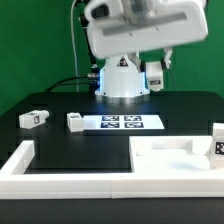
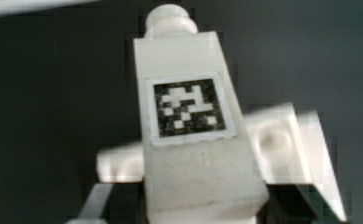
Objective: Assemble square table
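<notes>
Wall of low white plastic, the border wall, lies nearest the exterior camera, on the near side of the marker board and running across the black table. Tucked into its angle, nearer than the marker board and toward the exterior view's right, the square tabletop lies flat with a recessed pocket showing. Past that slab, an edge leg block shows its tag but is cut by the frame. I cannot tell whether it rests on the slab or beside it.

Level with the marker board, a near leg block lies just beside the board's end on the exterior view's left. A far leg block lies further that way, well apart from it.

Behind the marker board stands the robot base. Above and behind the board, toward the exterior view's right, the gripper hangs well clear of the table. From the wrist view, the gripper has its jaws drawn partway in and clamped on the held leg block. This white block juts out from between them, tag face toward the camera and pegged end pointing away. Nothing else touches it.
</notes>
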You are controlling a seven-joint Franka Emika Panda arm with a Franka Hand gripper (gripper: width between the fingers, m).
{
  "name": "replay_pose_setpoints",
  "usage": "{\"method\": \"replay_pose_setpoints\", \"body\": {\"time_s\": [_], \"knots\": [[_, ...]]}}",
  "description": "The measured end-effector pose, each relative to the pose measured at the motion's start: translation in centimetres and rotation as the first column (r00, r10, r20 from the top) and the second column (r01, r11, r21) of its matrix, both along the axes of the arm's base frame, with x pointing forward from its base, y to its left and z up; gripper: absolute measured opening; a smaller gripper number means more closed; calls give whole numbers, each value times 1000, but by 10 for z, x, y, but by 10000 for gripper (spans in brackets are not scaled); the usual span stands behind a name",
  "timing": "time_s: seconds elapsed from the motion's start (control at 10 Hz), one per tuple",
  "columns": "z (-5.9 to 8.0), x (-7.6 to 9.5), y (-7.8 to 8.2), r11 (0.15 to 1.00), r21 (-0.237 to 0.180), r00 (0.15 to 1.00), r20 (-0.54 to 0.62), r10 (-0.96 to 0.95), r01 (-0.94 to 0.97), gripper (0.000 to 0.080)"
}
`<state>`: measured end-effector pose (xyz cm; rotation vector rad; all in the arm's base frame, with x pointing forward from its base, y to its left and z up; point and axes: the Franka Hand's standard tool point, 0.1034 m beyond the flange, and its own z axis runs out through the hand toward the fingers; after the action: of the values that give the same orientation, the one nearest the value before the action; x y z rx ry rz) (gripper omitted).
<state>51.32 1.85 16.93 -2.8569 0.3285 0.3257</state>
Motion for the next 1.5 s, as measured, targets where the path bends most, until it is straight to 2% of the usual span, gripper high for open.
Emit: {"method": "replay_pose_setpoints", "body": {"time_s": [0.1, 0.2, 0.4, 0.5, 0.6, 0.8, 1.0, 1.2, 1.5], "knots": [[5, 7, -8, 1000, 2, 998, 60, -19, 19, 297], [2, 10, -9, 999, -31, 989, 146, -34, 39, 297], [1, 9, -10, 996, -72, 966, 256, -38, 58, 297], [0, 16, -13, 991, -105, 938, 344, -39, 80, 297], [3, 29, -14, 986, -136, 903, 428, -29, 96, 297], [20, 64, -23, 975, -178, 808, 589, -4, 135, 297], [25, 74, -39, 947, -244, 686, 727, 35, 210, 297], [23, 73, -46, 927, -281, 627, 776, 66, 250, 297], [7, 72, -45, 930, -293, 648, 757, 83, 224, 297]]}}
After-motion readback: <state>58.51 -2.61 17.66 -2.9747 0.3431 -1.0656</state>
